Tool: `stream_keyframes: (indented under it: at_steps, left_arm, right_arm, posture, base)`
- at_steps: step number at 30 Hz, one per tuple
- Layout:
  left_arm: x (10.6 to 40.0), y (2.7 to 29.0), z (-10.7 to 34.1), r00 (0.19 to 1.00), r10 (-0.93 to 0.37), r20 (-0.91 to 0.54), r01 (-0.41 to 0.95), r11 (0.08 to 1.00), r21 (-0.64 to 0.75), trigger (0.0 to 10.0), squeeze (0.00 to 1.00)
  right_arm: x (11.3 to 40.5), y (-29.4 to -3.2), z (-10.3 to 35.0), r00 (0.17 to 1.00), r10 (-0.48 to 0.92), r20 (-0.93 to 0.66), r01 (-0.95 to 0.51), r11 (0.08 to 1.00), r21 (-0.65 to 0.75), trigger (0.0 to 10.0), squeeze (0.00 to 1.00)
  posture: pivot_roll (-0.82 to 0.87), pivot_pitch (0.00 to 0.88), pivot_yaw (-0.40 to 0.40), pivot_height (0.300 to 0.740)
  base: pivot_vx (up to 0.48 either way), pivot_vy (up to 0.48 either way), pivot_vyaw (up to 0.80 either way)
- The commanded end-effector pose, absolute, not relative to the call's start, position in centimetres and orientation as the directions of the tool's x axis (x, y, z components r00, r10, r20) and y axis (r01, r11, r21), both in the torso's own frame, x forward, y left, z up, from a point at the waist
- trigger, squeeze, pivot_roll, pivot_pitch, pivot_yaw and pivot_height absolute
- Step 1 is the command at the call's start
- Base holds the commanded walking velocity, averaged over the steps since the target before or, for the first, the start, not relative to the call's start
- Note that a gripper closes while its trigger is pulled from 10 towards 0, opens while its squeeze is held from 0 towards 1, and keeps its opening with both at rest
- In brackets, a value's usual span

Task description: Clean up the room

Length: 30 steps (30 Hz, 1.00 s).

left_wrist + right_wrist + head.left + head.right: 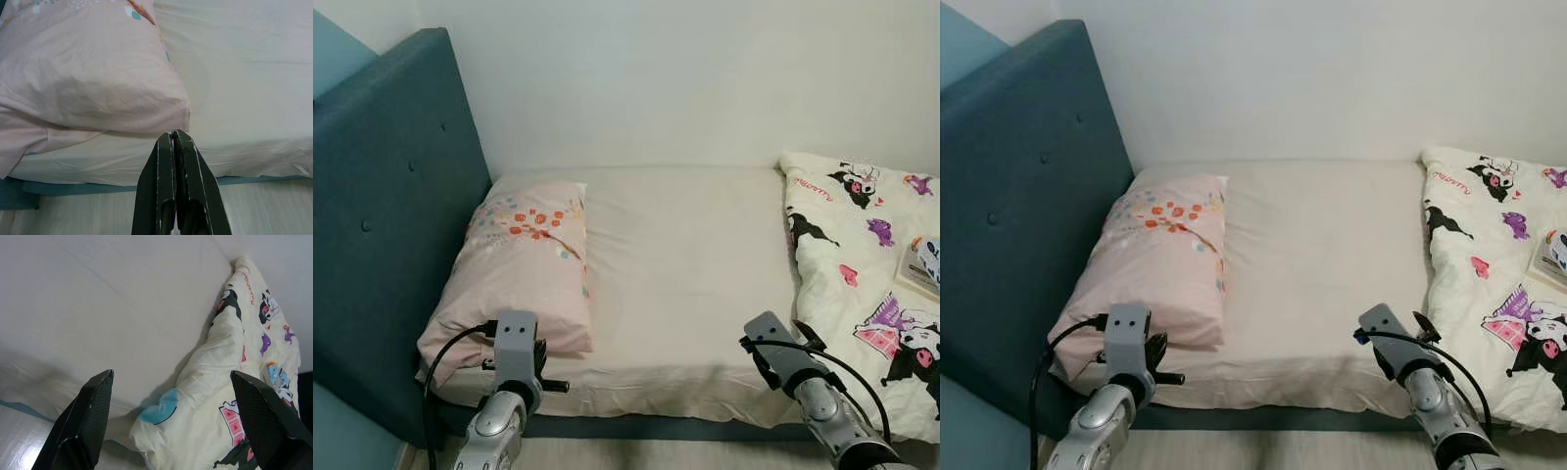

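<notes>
Your right claw (171, 426) hangs with its fingers spread wide and empty, low at the bed's near edge, and the cartoon-print duvet (862, 284) lies directly ahead of it and slightly to its right, its bunched near corner sitting between the two fingers in the right wrist view. The duvet is heaped along the right part of the bed (685, 284), its long axis running from the near edge back to the wall, with bare mattress stretching leftward toward the pink pillow (524, 269). Judged from this, the right arm is the nearer one for taking that corner and drawing the duvet left across the sheet.

Your left claw (176, 142) is pressed fully closed, holding nothing, just short of the pillow's near end by the teal headboard (391, 215).

Watch the small box or book (922, 266) resting on the duvet near the right edge; pulling the cover may tip it off.
</notes>
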State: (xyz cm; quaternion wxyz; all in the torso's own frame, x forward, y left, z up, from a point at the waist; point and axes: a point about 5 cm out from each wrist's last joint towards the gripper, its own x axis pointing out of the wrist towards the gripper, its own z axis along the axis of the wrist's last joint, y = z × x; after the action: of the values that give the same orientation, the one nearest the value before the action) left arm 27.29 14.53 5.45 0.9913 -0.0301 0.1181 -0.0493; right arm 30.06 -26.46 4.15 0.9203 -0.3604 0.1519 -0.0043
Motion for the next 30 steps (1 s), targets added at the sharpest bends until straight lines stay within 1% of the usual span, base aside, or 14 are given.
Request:
stream_keyframes:
  at_steps: [1,16,27,30]
  left_arm:
    - [27.0,14.7,4.8,0.959,-0.106,-0.264,0.092,0.994,-0.065,10.0,0.00]
    - [26.8,14.8,4.7,0.958,-0.099,-0.269,0.083,0.994,-0.069,10.0,0.00]
    - [26.7,14.6,4.6,0.955,-0.108,-0.277,0.093,0.993,-0.067,10.0,0.00]
    - [26.6,14.5,4.4,0.953,-0.110,-0.282,0.093,0.993,-0.071,10.0,0.00]
  right_arm:
    - [29.6,-26.6,3.7,0.947,-0.121,-0.296,-0.111,0.745,-0.657,10.0,0.00]
    - [29.2,-26.8,3.4,0.948,-0.120,-0.295,-0.111,0.745,-0.658,10.0,0.00]
    - [28.7,-27.2,3.3,0.949,-0.119,-0.291,-0.109,0.745,-0.658,10.0,0.00]
    - [28.5,-27.5,3.3,0.949,-0.120,-0.291,-0.108,0.745,-0.659,10.0,0.00]
  posture:
    - [-0.02,0.142,0.027,0.740]
    - [-0.02,0.138,0.020,0.740]
    - [-0.03,0.150,0.026,0.740]
    - [-0.03,0.154,0.016,0.740]
  base:
    - [0.000,0.000,0.00]
    - [0.000,0.000,0.00]
    - [0.000,0.000,0.00]
    - [0.000,0.000,0.00]
